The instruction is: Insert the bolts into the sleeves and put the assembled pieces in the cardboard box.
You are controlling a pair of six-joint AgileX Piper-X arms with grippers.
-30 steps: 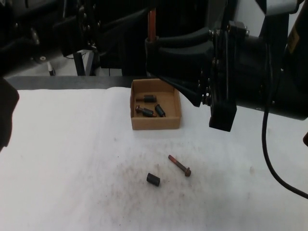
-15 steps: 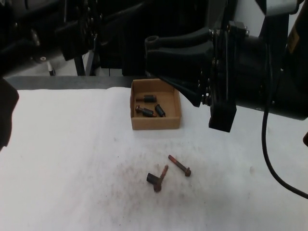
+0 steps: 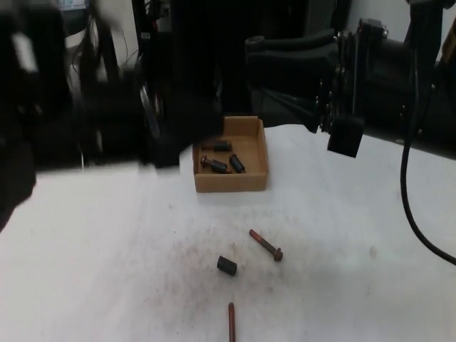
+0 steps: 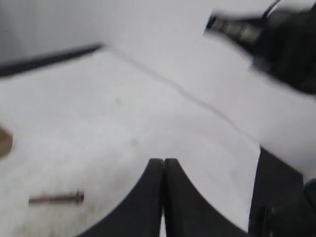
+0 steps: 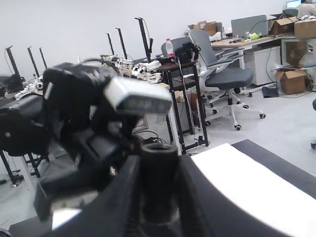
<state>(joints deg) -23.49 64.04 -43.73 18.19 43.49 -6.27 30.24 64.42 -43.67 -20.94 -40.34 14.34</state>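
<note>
You have 2 loose bolts on the bench (image 3: 107, 249): the far bolt (image 3: 266, 244) and the near bolt (image 3: 231, 322), with 1 sleeve (image 3: 226, 266) between them. The cardboard box (image 3: 230, 184) holds 3 dark pieces (image 3: 214, 164). Your left gripper (image 4: 163, 165) is pinched together, empty. Your right gripper (image 5: 159, 164) clamps a 2nd sleeve (image 5: 158, 190).

We see a plain white wall (image 5: 74, 19) at the back and a pale grey floor (image 5: 281, 118) under even indoor light. On that floor stands a grey office chair (image 5: 222, 74), beside a black stand (image 5: 185, 103) bearing a bottle (image 5: 170, 48). Farther off is a desk (image 5: 261, 61) stacked with boxes (image 5: 207, 25).
</note>
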